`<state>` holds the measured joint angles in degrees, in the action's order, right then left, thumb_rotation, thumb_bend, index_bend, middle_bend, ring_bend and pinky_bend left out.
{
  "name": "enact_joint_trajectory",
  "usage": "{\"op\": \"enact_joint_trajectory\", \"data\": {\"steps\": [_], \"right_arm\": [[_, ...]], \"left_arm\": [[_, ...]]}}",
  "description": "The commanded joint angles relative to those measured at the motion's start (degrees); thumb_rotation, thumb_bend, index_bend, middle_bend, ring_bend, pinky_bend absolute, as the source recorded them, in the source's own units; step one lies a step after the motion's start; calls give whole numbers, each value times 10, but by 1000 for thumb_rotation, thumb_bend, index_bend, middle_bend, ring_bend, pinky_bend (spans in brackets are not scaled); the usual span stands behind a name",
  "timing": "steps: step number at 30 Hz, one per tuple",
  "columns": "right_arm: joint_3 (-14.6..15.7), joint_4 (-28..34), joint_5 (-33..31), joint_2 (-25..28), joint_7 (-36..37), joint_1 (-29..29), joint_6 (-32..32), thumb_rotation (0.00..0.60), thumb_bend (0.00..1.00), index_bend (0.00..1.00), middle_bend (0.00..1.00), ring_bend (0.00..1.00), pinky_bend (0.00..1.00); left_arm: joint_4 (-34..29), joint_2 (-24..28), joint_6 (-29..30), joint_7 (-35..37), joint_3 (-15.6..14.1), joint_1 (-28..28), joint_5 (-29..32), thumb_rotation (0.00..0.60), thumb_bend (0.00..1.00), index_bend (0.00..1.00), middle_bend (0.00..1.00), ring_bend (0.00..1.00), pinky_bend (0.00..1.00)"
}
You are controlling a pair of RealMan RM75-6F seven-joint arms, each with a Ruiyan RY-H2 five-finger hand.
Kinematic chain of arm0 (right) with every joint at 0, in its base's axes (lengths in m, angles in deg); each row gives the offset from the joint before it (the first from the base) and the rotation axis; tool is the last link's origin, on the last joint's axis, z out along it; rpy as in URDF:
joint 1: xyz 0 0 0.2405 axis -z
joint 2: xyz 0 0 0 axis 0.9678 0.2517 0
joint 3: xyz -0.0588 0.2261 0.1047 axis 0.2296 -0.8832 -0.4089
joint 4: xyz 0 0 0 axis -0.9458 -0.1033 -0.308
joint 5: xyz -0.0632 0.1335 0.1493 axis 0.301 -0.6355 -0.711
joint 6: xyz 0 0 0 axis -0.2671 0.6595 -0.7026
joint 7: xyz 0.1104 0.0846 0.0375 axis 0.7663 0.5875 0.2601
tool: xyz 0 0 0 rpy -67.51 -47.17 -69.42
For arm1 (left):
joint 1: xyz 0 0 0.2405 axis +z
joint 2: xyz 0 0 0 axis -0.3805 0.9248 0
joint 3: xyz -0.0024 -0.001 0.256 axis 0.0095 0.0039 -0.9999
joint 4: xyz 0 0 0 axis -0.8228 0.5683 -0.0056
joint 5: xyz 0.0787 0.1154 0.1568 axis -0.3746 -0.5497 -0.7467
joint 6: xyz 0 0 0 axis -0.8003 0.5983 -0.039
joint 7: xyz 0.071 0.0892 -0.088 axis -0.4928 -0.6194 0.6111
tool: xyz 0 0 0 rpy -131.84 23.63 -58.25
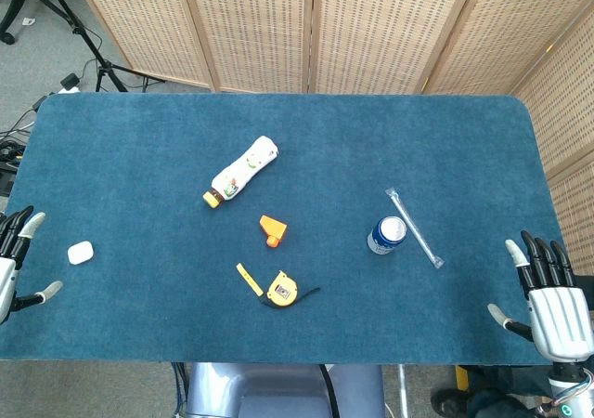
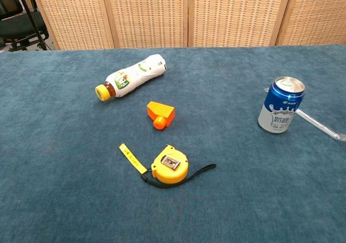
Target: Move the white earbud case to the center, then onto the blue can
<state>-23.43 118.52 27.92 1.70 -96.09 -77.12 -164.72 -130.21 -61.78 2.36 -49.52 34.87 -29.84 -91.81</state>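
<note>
The white earbud case (image 1: 81,252) lies on the blue cloth near the table's left edge, seen only in the head view. My left hand (image 1: 13,262) hovers just left of it, fingers spread, not touching it. The blue can (image 1: 386,235) (image 2: 280,105) stands upright right of centre. My right hand (image 1: 552,300) is at the table's front right corner, fingers apart and holding nothing. Neither hand shows in the chest view.
A white bottle with a yellow cap (image 1: 243,171) (image 2: 131,76) lies on its side at the middle. An orange block (image 1: 272,229) (image 2: 160,114) and a yellow tape measure (image 1: 282,291) (image 2: 170,166) lie nearer the front. A wrapped straw (image 1: 414,228) lies right of the can.
</note>
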Motion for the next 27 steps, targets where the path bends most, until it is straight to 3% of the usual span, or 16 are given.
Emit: {"op": "enact_joint_trajectory", "data": {"steps": [1,5,9,14,17,23,27], "right_arm": [[-1,2,-2,4,7,1,-1,600,0,0,0,0,0],[-1,1,-3,5,11,-1,3,600,0,0,0,0,0],[-1,2,-4,7,16,-2,5,600,0,0,0,0,0],[-7,6,-16,11,26,-4,9,600,0,0,0,0,0],[-8,7,-21,13,28,-6,16,600,0,0,0,0,0],[-8,9,-23,15,33,-8,21,600,0,0,0,0,0],[-9,9,-25,18,40,-8,20,600,0,0,0,0,0]], "left_arm": [[0,0,-3,0,0,0,1,600,0,0,0,0,0],[4,3,-20,8,1,-5,8,600,0,0,0,0,0],[31,7,-75,40,-3,-29,11,600,0,0,0,0,0],[128,-21,-237,126,-12,-74,74,600,0,0,0,0,0],[177,-45,-293,158,-8,-90,101,600,0,1,0,0,0],[229,-71,-337,202,-2,-107,112,600,32,86,0,0,0],[247,-87,-342,203,3,-111,118,600,84,195,0,0,0]]}}
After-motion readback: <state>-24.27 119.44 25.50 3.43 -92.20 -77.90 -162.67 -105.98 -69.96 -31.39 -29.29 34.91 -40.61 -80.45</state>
